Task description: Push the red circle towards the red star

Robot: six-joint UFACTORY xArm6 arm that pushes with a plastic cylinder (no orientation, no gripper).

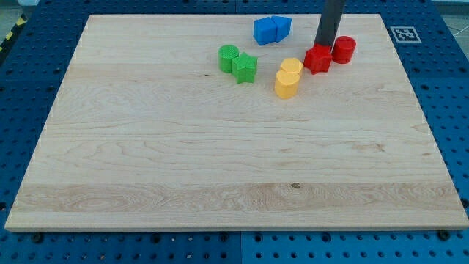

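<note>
The red circle [344,49] sits near the view's top right on the wooden board [220,161]. The red star [317,59] lies just to its lower left, nearly touching it. My tip [323,47] stands just above the red star, to the left of the red circle, close to both. The rod rises out of the view's top.
Two yellow blocks [289,79] sit left of the red star. A green circle [229,57] and a green star [245,68] lie further left. Two blue blocks [271,29] sit near the top edge. A marker tag [402,33] is off the board's top right corner.
</note>
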